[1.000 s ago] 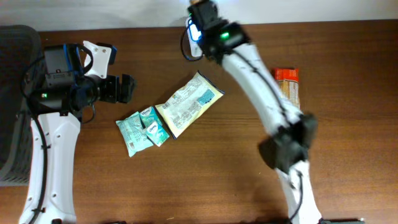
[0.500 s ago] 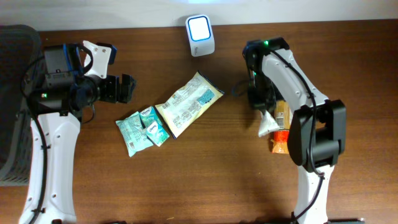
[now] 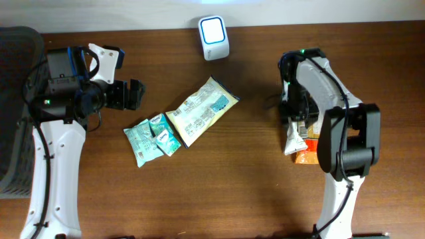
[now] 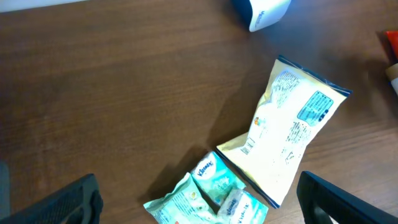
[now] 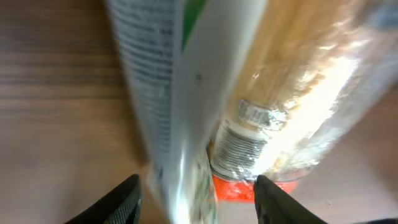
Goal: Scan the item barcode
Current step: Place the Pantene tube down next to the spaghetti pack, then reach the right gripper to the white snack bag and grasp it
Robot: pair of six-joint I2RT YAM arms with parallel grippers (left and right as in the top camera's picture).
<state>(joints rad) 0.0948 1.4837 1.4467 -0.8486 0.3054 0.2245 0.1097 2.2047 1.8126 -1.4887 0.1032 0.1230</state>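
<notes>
Right pincer (image 5: pixel 198 182) stands directly over a white packet (image 3: pixel 293 141) on the right side of the worktop (image 3: pixel 232 192). Its fingers are parted, with the packet's green-printed edge between them and neither pad visibly pressing on it in the wrist view. The packet lies against a clear noodle pack (image 3: pixel 307 157) with an orange end. The two overlap, and in the overhead view the arm's links cover their upper parts.

The barcode scanner (image 3: pixel 214 31) sits at the far edge of the worktop, face lit, well apart from the packet and to its left.

Left pincer (image 3: pixel 135 94) hangs over the left side, spread wide and holding nothing. A cream snack bag (image 3: pixel 201 109) with a blue label lies slantwise mid-worktop, its lower corner touching a cluster of pale-green tissue packs (image 3: pixel 151 137).

The surface is dark, reddish-brown wood with a straight grain. A pale strip (image 3: pixel 119 12) runs beyond its far edge — and a dark mesh object (image 3: pixel 12 106) fills the left margin.
</notes>
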